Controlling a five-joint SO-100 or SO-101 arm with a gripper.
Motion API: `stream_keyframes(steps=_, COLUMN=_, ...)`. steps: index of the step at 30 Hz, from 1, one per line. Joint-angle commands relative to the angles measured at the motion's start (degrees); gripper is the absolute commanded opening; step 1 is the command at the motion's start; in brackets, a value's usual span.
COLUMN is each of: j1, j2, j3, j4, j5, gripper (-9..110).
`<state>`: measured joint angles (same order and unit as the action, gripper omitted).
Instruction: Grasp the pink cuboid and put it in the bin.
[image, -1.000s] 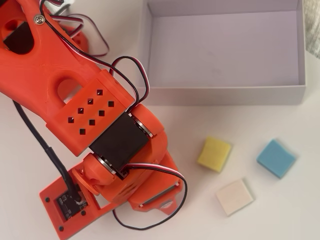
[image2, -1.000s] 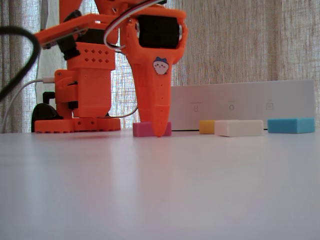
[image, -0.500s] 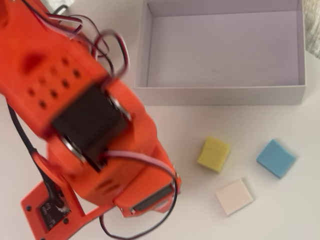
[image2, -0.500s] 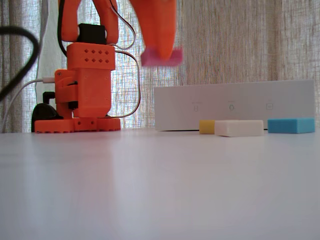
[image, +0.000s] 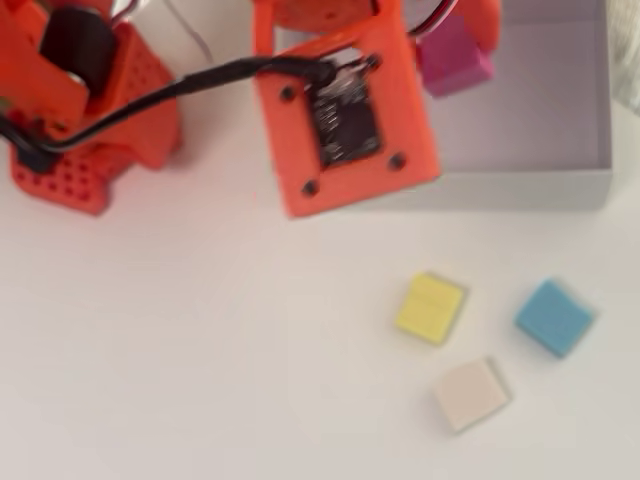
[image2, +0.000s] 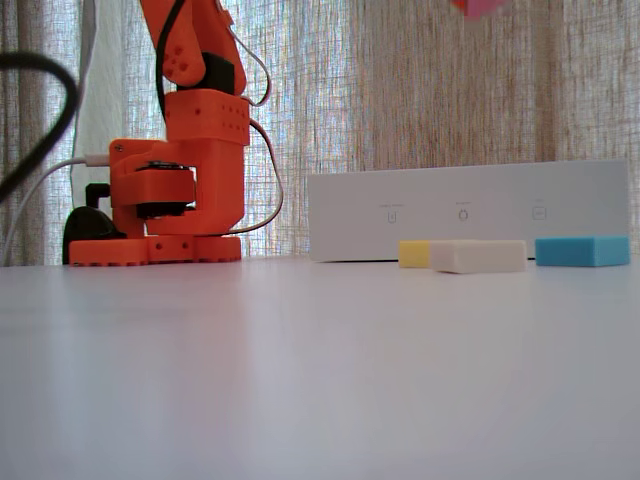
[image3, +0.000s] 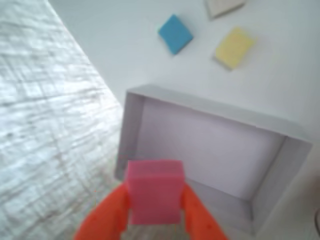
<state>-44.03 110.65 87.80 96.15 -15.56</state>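
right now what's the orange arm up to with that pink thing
The arm's hand is shut on the pink block and holds it in the air over the white bin, whose floor looks bare in the wrist view. The block has not been dropped yet. The yellow, blue and cream blocks lie on the table outside the bin.

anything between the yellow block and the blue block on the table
No, that stretch is bare white table in the overhead view: the yellow block and blue block sit apart, and the cream block lies below the gap.
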Motion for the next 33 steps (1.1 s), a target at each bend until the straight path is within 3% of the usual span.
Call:
stream_keyframes(steps=1, j1=-5.71, j2=3.96, j3=9.58, j4=-5.10, j5=-2.46, gripper=-8)
stream_keyframes(steps=8, j1=-8.79, j2=8.00, j3=31.55, j4=-19.51, j5=-4.75, gripper=-8)
stream_keyframes(steps=16, j1=-7.29, j2=13.62, j3=41.40, j4=-29.27, j5=-4.92, gripper=38)
stream_keyframes(steps=29, j1=1.32, j2=21.80, j3=38.14, j4=-38.41, j5=-11.16, gripper=38)
stream_keyframes(steps=33, j1=6.06, j2=28.13, j3=38.32, j4=-47.46, j5=-11.07, gripper=38)
